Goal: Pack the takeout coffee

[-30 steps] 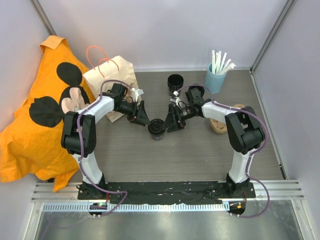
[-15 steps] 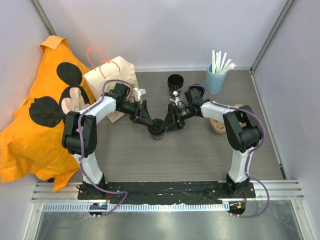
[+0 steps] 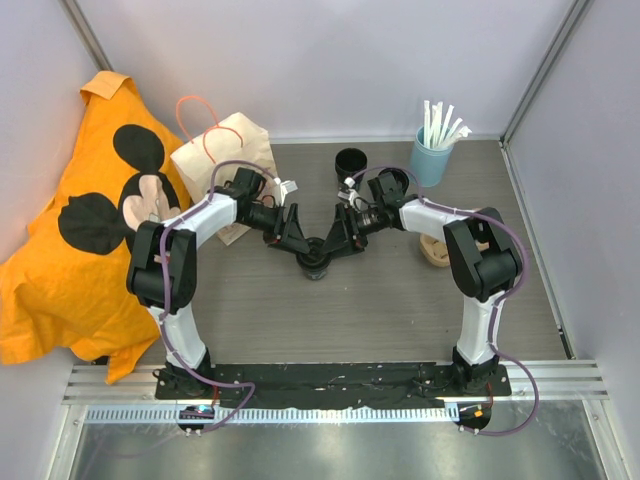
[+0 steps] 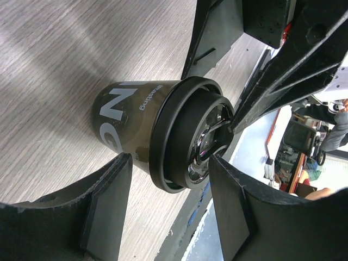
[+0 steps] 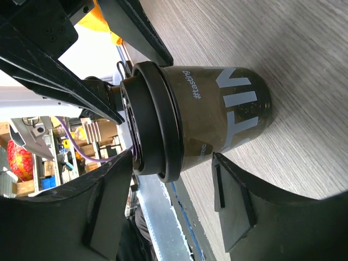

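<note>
The takeout coffee point(image 3: 314, 259) is a small black cup with a dark lid and grey lettering, standing upright mid-table. My left gripper point(image 3: 297, 241) is open just left of it, and my right gripper point(image 3: 336, 240) is open just right of it. In the left wrist view the cup point(image 4: 138, 122) sits just beyond my open left gripper point(image 4: 169, 202). In the right wrist view the cup point(image 5: 217, 117) sits just beyond my open right gripper point(image 5: 169, 204). Neither holds it. The paper bag point(image 3: 222, 152) with pink handles lies at the back left.
Two more black cups stand at the back, one point(image 3: 350, 162) in the open and one point(image 3: 391, 183) by the right arm. A light blue cup of white straws point(image 3: 431, 157) is back right. A tan pulp tray point(image 3: 438, 247) lies under the right arm. An orange cloth point(image 3: 75, 250) covers the left side.
My left gripper has moved right toward the cup and my right gripper has edged toward the back, so both now flank it closely. The cup has not moved.
</note>
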